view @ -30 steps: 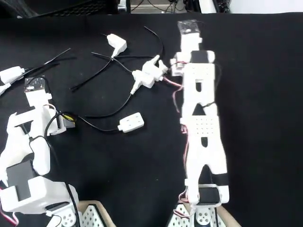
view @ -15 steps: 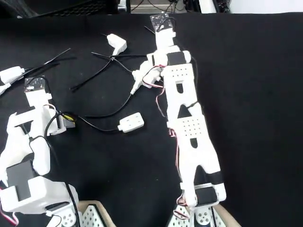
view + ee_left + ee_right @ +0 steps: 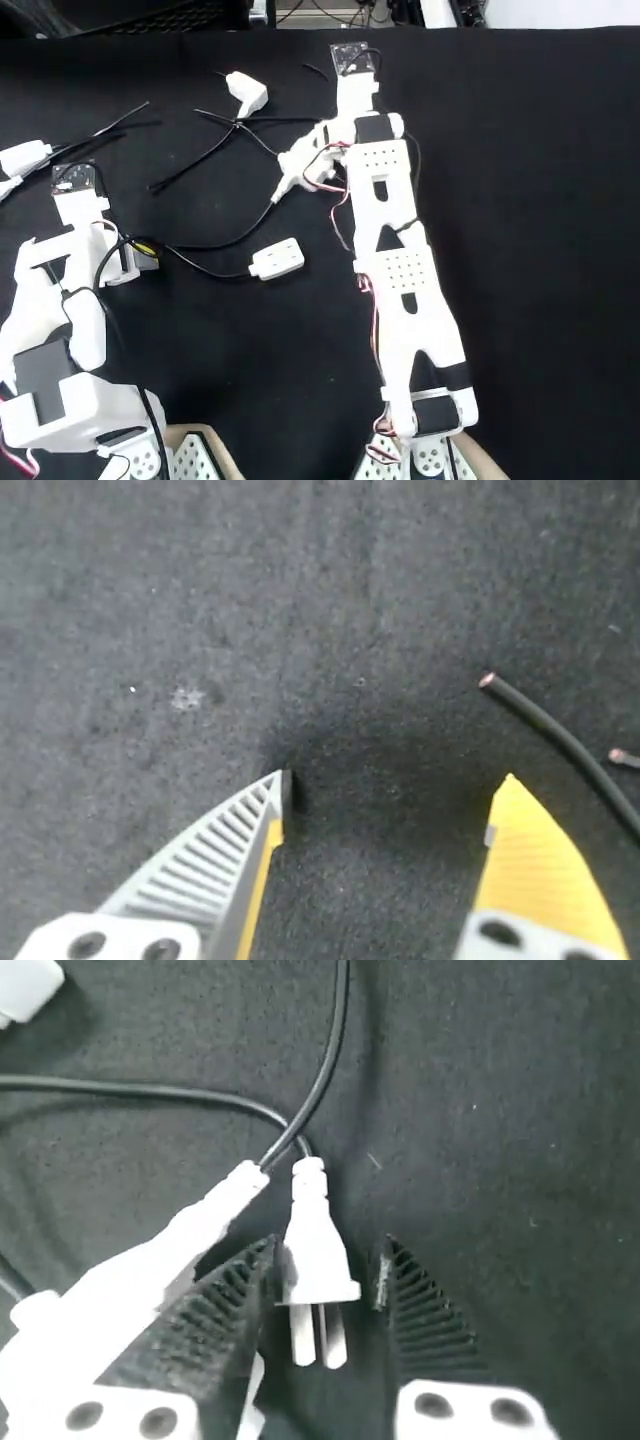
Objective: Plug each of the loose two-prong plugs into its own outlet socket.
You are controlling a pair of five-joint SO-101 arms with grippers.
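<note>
I'm holding the right gripper [image 3: 327,1252] with jaws apart astride the small white two-prong plastic plug [image 3: 312,1225] lying on the black cloth [image 3: 500,1110], prongs toward the wrist; I'm worrying closing also snags the neighbouring white moulded cord end [image 3: 205,1228], possibly a socket, twisting the grip.

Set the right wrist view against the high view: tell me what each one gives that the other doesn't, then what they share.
Right wrist view: the two prongs of the white plug, which lies between the open fingers of the right end effector, with a second white connector beside it. High view: the left arm, a white outlet socket midway on the cloth, and another plug farther back. Both: the black cloth, black cords and those two white connectors.
</note>
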